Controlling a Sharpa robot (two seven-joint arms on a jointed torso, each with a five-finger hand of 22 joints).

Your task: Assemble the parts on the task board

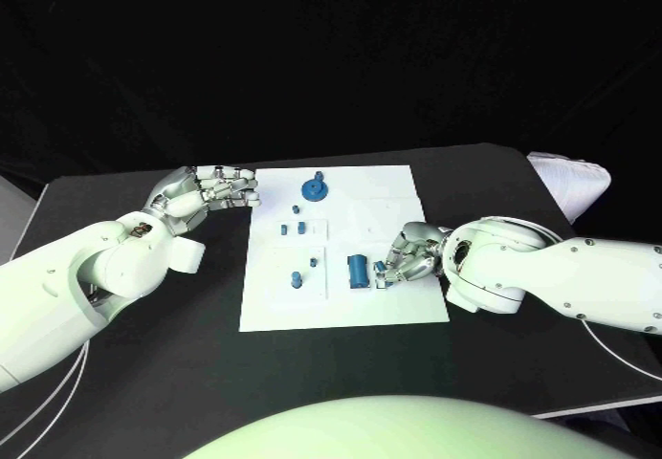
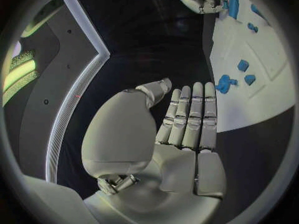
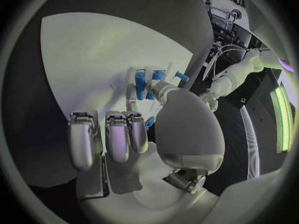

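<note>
Your right hand (image 1: 411, 254) has its fingers (image 3: 117, 137) closed on a small blue piece over the right side of the task board (image 1: 372, 306), just beside the large blue cylinder (image 1: 358, 271). Your left hand (image 1: 209, 194) hovers beside the board's upper left corner, holding nothing, its fingers (image 2: 190, 118) straight and pressed side by side. A blue round part (image 1: 316, 189) sits near the board's far edge, smaller blue pieces (image 1: 297, 279) mid-board, all on the black bench (image 1: 165, 382).

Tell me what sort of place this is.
Probably a robotics lab test bench: a black table holds a white task board with small blue parts, and the right wrist view shows cables and equipment behind.
</note>
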